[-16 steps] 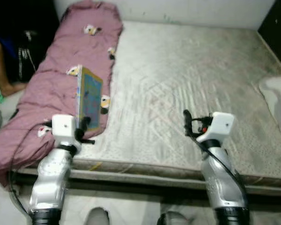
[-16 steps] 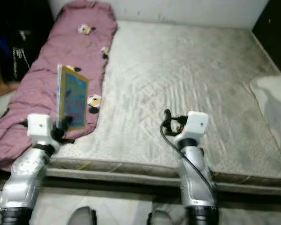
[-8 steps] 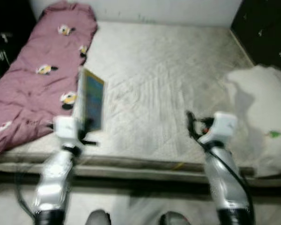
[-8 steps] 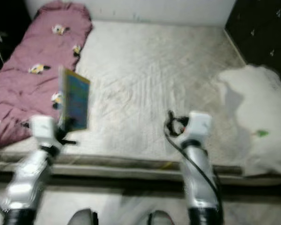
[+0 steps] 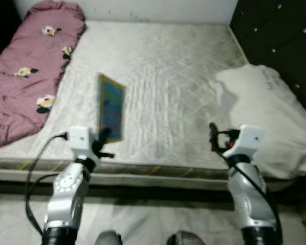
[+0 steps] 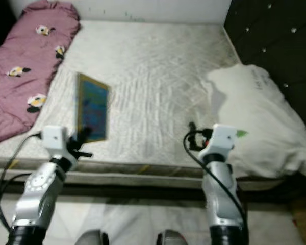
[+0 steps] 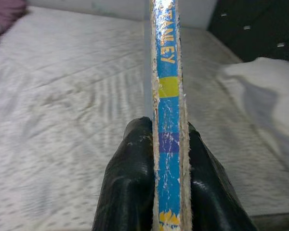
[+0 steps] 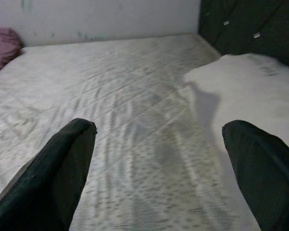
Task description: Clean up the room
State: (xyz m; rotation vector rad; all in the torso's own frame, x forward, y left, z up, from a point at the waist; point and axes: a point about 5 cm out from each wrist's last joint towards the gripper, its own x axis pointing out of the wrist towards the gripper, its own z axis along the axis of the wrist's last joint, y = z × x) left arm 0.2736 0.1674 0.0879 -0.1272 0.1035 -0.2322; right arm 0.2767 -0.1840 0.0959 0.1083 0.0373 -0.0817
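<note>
The left gripper is clamped on a thin book, its two black fingers pressed flat against the front and back covers near the lower end, so the book stands upright above the gripper with its worn blue spine facing back along the wrist; the grip on the bottom edge looks chosen to carry the book clear of the mattress rather than drag it across the surface. The book hangs in the air just ahead of and above the gripper, over the near edge of the mattress, touching nothing else. As a judgement, this is a carrying step: the book has been collected as clutter and is on its way to wherever it belongs, with tidying far from finished. Far off to the gripper's left lies a rumpled pink blanket with small cartoon prints, along the mattress's side. The right gripper is spread wide with nothing between its fingers, held level over the mattress edge well apart from the left one, probably kept free for the next item. Just beyond and to the right of it sits a white pillow against a dark tufted headboard. A tall, thin book pinched only at its foot could tip or slip if the arm swings quickly
</note>
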